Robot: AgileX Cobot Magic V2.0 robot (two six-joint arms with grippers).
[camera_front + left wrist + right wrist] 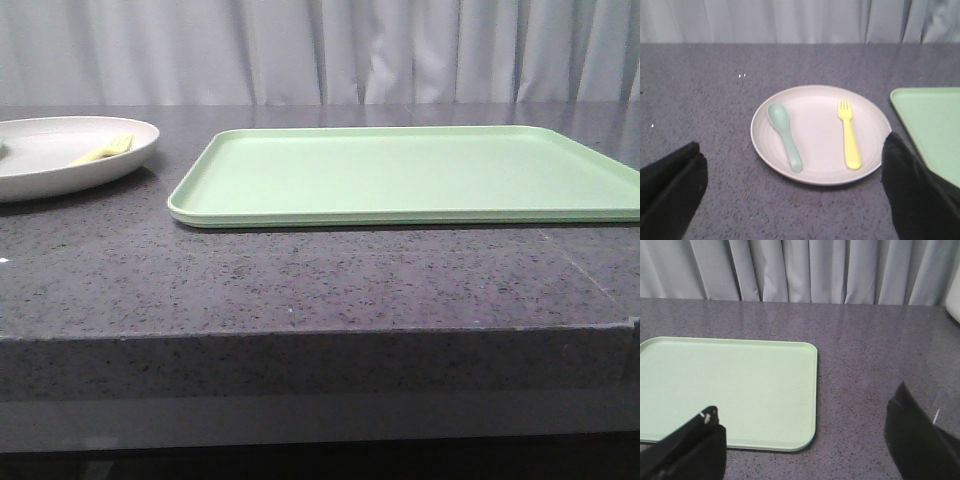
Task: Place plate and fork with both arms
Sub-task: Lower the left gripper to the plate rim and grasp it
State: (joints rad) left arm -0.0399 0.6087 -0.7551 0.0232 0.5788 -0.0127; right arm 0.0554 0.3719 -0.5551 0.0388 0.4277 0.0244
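Both grippers – left (792,200), right (805,440) – gape wide, holding nothing; tilt the plate (822,172) and your fork (849,134) and spoon (785,134) slide off.

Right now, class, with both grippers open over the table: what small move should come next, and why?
Probably lower the left gripper toward the plate's near rim. Its open fingers hang above the table, holding nothing, and the plate with the fork and spoon sits beside the tray, not on it.
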